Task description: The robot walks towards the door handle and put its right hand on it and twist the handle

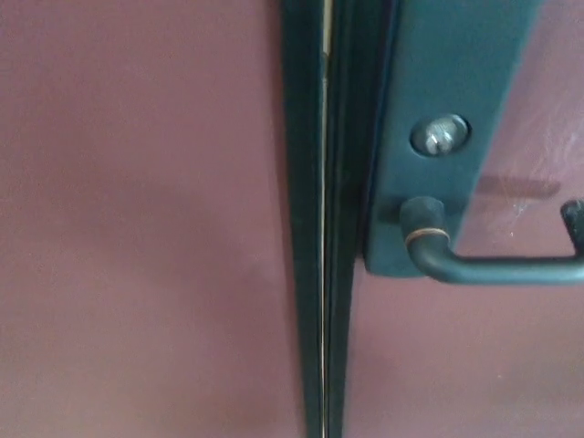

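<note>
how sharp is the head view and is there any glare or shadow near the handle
Head view: soft and slightly blurred throughout; the dark green metal lever handle is cut off by the right edge; a small highlight sits on the round silver keyhole cylinder; the handle casts a faint shadow on the maroon door panel.

The close head view is dim and soft all over, with flat, muted colour. The matte maroon door panel (137, 228) shows faint mottled noise (no sharp texture). A small highlight glints on the round silver lock cylinder (440, 134). The dark green lever handle (493, 266) casts a blurred shadow above itself.
</note>
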Controlling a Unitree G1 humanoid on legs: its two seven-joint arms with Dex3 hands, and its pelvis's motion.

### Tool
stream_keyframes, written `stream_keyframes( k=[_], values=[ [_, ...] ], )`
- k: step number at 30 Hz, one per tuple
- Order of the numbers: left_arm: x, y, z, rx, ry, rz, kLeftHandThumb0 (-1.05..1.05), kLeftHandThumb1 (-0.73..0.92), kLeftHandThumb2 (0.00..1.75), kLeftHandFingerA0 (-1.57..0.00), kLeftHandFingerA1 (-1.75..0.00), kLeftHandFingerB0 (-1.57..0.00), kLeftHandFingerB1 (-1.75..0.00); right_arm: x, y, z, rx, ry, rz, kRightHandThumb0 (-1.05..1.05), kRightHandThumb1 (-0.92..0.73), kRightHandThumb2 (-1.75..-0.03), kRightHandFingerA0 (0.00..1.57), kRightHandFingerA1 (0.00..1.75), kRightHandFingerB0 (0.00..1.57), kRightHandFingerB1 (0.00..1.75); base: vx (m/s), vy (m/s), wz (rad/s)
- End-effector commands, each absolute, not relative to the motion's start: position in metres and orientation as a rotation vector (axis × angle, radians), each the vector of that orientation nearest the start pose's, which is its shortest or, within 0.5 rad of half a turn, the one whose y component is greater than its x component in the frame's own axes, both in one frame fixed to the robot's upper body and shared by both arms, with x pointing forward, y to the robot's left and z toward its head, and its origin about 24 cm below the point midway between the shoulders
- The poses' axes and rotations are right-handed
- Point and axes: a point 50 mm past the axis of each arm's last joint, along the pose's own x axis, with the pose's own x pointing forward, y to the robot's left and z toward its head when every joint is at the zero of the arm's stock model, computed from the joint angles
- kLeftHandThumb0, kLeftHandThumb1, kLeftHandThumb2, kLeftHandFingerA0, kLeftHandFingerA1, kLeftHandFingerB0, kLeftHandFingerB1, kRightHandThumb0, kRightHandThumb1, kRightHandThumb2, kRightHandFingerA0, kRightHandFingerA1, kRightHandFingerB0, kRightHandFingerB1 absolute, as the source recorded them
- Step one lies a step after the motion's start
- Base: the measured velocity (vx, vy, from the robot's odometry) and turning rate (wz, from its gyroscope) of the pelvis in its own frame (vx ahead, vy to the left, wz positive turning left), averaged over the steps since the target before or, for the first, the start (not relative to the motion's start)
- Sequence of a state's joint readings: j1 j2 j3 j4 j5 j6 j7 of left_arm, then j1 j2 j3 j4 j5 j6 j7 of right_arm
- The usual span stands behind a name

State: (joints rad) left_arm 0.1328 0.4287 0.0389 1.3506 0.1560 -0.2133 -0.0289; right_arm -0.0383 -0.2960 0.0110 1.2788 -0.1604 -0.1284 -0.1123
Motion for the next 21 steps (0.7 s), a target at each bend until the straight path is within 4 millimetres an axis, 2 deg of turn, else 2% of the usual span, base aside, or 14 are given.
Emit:
stream_keyframes(
  k=[1, 5, 6, 7, 10, 11, 12, 16, 17, 21],
  values=[
    [0.021, 0.319, -0.139, 0.442, 1.293, 0.14, -0.33, 0.6, 0.58, -0.62, -0.5, -0.44, -0.37, 0.105, -0.268, -0.149, -0.424, 1.154, -0.14, -0.16, -0.66, -0.59, 0.66, 0.51, 0.46, 0.43, -0.09, 0.03, 0.05],
    [0.022, 0.318, -0.14, 0.431, 1.29, 0.14, -0.34, 0.59, 0.58, -0.61, -0.47, -0.44, -0.37, 0.103, -0.272, -0.148, -0.408, 1.169, -0.149, -0.16, -0.67, -0.59, 0.65, 0.51, 0.45, 0.42, -0.05, 0.152, -0.01],
    [0.023, 0.317, -0.14, 0.418, 1.288, 0.145, -0.41, 0.47, 0.75, -0.54, -0.56, -0.38, -0.47, 0.104, -0.273, -0.148, -0.399, 1.171, -0.16, -0.16, -0.67, -0.59, 0.65, 0.51, 0.44, 0.42, -0.06, 0.246, 0.48],
    [0.023, 0.316, -0.14, 0.408, 1.285, 0.147, -0.34, 0.57, 0.58, -0.58, -0.46, -0.44, -0.37, 0.108, -0.275, -0.146, -0.37, 1.164, -0.178, -0.16, -0.67, -0.59, 0.64, 0.51, 0.42, 0.42, -0.1, -0.199, 1.08],
    [0.023, 0.316, -0.14, 0.407, 1.284, 0.147, -0.34, 0.57, 0.58, -0.58, -0.46, -0.44, -0.37, 0.108, -0.276, -0.146, -0.365, 1.164, -0.18, -0.16, -0.67, -0.59, 0.64, 0.51, 0.42, 0.42, -0.03, -0.034, -0.27],
    [0.026, 0.319, -0.139, 0.405, 1.277, 0.159, -0.41, 0.45, 0.73, -0.52, -0.55, -0.38, -0.47, 0.119, -0.277, -0.142, -0.325, 1.126, -0.188, -0.14, -0.68, -0.59, 0.64, 0.53, 0.4, 0.41, 0.02, 0.099, -0.16],
    [0.029, 0.32, -0.138, 0.404, 1.269, 0.165, -0.41, 0.45, 0.73, -0.52, -0.55, -0.39, -0.47, 0.126, -0.278, -0.139, -0.3, 1.098, -0.193, -0.14, -0.68, -0.59, 0.63, 0.53, 0.39, 0.41, 0.0, 0.0, 0.0],
    [0.027, 0.322, -0.137, 0.413, 1.272, 0.169, -0.4, 0.45, 0.73, -0.52, -0.55, -0.39, -0.48, 0.131, -0.287, -0.132, -0.217, 1.027, -0.235, -0.14, -0.69, -0.59, 0.6, 0.53, 0.36, 0.41, 0.03, 0.021, 0.04],
    [0.026, 0.323, -0.137, 0.414, 1.277, 0.168, -0.4, 0.45, 0.73, -0.52, -0.56, -0.39, -0.48, 0.13, -0.291, -0.129, -0.198, 0.993, -0.256, -0.13, -0.51, -0.9, 0.53, 0.66, 0.25, 0.53, 0.0, 0.0, 0.0],
    [0.024, 0.322, -0.138, 0.419, 1.285, 0.154, -0.4, 0.45, 0.74, -0.52, -0.56, -0.38, -0.48, 0.123, -0.291, -0.128, -0.198, 0.958, -0.298, -0.13, -0.51, -0.9, 0.52, 0.65, 0.25, 0.52, -0.02, -0.047, 0.08]
  ],
)
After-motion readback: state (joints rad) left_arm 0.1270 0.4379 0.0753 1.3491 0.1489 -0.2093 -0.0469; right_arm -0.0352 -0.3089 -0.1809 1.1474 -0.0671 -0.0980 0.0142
